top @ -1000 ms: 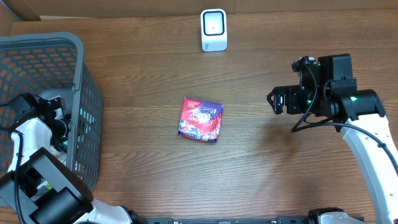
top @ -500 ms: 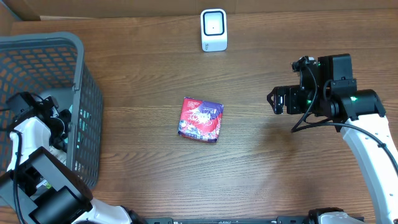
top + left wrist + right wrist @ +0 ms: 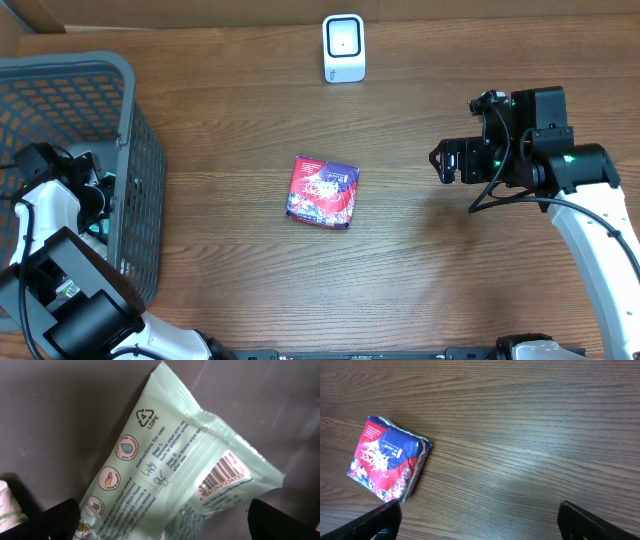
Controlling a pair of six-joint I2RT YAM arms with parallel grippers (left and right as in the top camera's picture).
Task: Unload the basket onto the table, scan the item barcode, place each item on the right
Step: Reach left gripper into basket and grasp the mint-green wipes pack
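The pale green wipes pack point(image 3: 170, 475) lies slantwise on the dark floor of the grey basket point(image 3: 70, 65) at the table's left edge, printed side up, its barcode point(image 3: 222, 477) showing near the sealed end. The left gripper point(image 3: 170, 522) hangs over it with jaws spread wide and nothing clamped between them. The risk, as I judge it, lies in the soft film: a pinch across the barcode would hide or crease it, and a loose pinch could let the pack slide out on the lift over the basket wall. The scanner point(image 3: 343, 47) stands well apart, at the far edge of the table point(image 3: 250, 280). The basket also shows a sliver of another pale packet point(image 3: 6, 502). A red and purple packet point(image 3: 323, 192) lies flat mid-table. The right gripper point(image 3: 477, 520) hovers near it, wide open and empty.
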